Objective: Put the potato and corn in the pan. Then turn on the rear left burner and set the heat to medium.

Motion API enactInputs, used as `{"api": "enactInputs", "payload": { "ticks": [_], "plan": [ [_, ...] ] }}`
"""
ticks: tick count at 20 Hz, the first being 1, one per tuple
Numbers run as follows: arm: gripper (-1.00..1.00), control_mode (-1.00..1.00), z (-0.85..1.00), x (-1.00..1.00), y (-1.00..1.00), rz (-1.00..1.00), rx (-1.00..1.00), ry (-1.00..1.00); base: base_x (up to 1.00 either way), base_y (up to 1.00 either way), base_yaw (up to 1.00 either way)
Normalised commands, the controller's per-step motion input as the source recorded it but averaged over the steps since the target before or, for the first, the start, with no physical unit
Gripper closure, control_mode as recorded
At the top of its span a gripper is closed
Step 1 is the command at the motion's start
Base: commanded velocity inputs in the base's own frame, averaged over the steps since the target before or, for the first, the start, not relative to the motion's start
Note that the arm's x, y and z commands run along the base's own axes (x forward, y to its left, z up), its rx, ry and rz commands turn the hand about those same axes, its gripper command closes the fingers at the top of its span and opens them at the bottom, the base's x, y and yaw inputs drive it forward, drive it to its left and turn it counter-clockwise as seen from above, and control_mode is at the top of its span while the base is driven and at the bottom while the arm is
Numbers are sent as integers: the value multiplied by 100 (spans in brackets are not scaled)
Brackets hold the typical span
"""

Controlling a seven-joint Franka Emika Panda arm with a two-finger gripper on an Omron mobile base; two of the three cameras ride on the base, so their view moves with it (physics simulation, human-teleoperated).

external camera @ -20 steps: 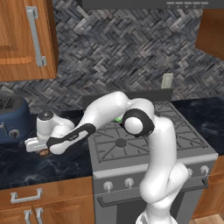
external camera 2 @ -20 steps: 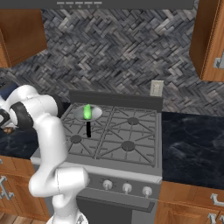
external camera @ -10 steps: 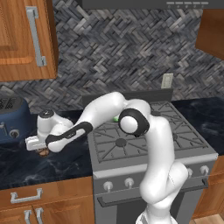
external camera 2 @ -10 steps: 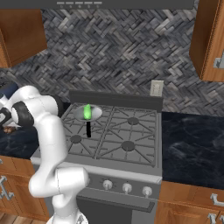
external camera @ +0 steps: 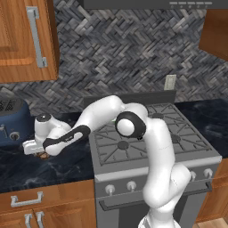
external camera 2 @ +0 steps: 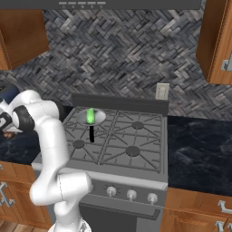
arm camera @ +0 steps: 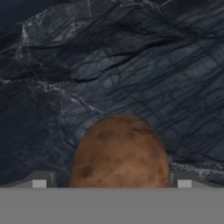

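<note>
Here the potato (arm camera: 120, 151) lies on the dark marbled counter (arm camera: 131, 57), a brown rounded lump seen low in the hand view, with the gripper (arm camera: 111, 183) set over it. One fingertip (arm camera: 39, 181) stands at about 8 o'clock of the potato and the other at about 4 o'clock, spread wide with the potato between them; I cannot tell whether either tip touches it, and nothing is gripped. From 9 o'clock round through 12 to 3 o'clock of the potato the counter is bare veined stone, open on all those sides.

In the left base view the hand (external camera: 38, 144) sits low over the counter (external camera: 26, 167) with a sliver of brown at the potato (external camera: 43, 155) under it. A blue toaster (external camera: 11, 120) stands near at 10 o'clock of the hand, and the stove's left edge (external camera: 91, 151) lies at 3 o'clock, with a strip of free counter between. The counter's front edge runs at 6 o'clock.

In the right base view the corn (external camera 2: 91, 115) stands green in the pan (external camera 2: 99, 118) on the rear left burner, its black handle (external camera 2: 92, 134) pointing to 6 o'clock. The other three burners (external camera 2: 132, 151) are uncovered. Three knobs (external camera 2: 131, 195) show on the stove front; no lettering can be read on them or on the wall outlet (external camera 2: 161, 92).
</note>
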Motion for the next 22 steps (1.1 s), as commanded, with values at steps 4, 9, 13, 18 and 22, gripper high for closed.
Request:
{"api": "enactInputs", "payload": {
  "ticks": [4,9,13,18,22],
  "plan": [
    [-100,-100,-26,0,-1,0,0,0,0,0,0],
    [100,-100,0,0,0,0,0,0,0,0,0],
    [100,-100,0,0,0,0,0,0,0,0,0],
    [100,-100,22,-33,-26,0,5,-4,0,0,0],
    [100,-100,41,-72,-44,0,12,-12,0,0,0]
  ]
}}
